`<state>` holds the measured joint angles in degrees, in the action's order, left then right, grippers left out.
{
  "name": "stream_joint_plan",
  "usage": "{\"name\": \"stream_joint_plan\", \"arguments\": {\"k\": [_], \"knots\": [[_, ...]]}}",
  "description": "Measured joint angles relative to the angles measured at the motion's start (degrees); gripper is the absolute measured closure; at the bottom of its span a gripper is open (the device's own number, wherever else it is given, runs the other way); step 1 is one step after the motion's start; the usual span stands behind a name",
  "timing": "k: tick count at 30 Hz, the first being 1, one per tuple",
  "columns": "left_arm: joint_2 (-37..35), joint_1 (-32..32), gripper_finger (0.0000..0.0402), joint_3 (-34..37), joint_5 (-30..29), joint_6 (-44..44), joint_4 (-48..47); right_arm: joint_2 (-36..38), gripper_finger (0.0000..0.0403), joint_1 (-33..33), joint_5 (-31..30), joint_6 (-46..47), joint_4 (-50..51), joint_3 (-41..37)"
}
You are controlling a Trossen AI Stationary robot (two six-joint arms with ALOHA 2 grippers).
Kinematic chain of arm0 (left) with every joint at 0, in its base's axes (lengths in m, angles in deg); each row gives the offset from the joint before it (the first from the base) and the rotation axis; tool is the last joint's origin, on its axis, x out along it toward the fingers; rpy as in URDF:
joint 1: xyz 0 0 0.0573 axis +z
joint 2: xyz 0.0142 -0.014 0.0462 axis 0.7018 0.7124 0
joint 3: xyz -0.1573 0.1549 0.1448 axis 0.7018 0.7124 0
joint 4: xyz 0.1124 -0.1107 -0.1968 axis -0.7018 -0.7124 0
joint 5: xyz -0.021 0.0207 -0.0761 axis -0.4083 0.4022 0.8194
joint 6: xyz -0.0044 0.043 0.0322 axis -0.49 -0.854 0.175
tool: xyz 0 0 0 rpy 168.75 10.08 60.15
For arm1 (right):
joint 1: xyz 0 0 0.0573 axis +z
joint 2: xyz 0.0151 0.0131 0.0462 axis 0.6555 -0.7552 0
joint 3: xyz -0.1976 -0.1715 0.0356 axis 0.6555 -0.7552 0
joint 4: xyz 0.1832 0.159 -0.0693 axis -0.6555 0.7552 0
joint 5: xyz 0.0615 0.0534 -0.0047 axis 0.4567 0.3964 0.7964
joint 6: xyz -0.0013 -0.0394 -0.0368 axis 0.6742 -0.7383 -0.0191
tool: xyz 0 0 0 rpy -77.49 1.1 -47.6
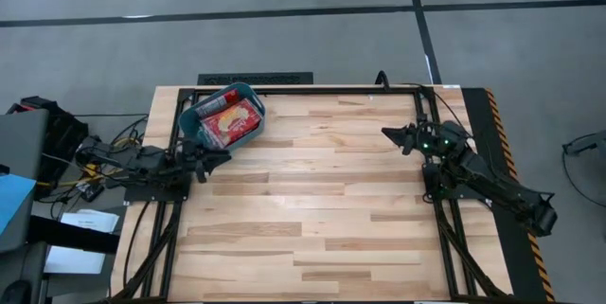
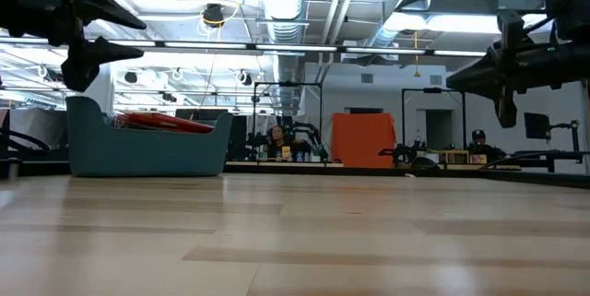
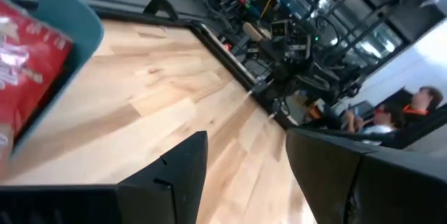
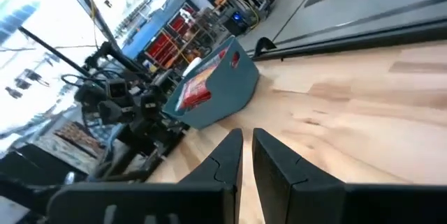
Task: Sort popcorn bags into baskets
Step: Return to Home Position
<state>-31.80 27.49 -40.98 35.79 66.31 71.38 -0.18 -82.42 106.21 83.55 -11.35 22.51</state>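
Dark L pincer [image 3: 246, 137] open, empty, R pincer [image 4: 246, 135] near-shut, empty

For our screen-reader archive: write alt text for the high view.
A teal-blue rectangular plastic bin holding flat red popcorn packets with cream-orange labels stands at the upper left corner of a light wooden table. The left gripper sits just beside the bin, and the right gripper is over the table's right side.

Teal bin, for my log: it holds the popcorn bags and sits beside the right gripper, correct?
Not quite: the high view shows the teal bin beside the left gripper, not the right gripper. It does hold the popcorn bags.
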Motion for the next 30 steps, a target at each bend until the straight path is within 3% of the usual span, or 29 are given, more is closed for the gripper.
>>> {"name": "stream_joint_plan", "arguments": {"k": [4,8,12,18,24,28,30], "knots": [[-0.01,0.00,0.0218,0.00,3.89,-8.67,1.86,0.05,0.0343,0.28,1.07,-2.63,-4.07,-0.04],[-0.01,0.03,0.0218,0.00,11.29,-15.57,7.77,0.19,0.0343,1.86,17.10,-8.83,-12.21,-0.04],[-0.92,0.02,0.0218,0.00,18.98,-21.84,12.43,0.24,0.0343,6.44,19.48,-6.23,-9.70,-0.04],[-1.24,0.04,0.0218,0.20,22.19,-24.12,14.49,0.22,0.0343,20.28,4.94,-7.65,-11.58,-0.07],[-1.36,0.04,0.0218,6.44,24.71,-25.41,23.52,0.09,0.0343,33.86,-11.52,-21.95,-9.39,-0.07],[-1.16,0.09,0.0218,8.49,25.23,-25.22,24.10,0.07,0.0343,37.20,-23.26,-29.85,-6.78,-0.07],[-1.26,0.11,0.0218,8.57,25.14,-25.97,23.62,0.07,0.0343,37.25,-25.88,-32.34,-5.57,-0.07]]}}
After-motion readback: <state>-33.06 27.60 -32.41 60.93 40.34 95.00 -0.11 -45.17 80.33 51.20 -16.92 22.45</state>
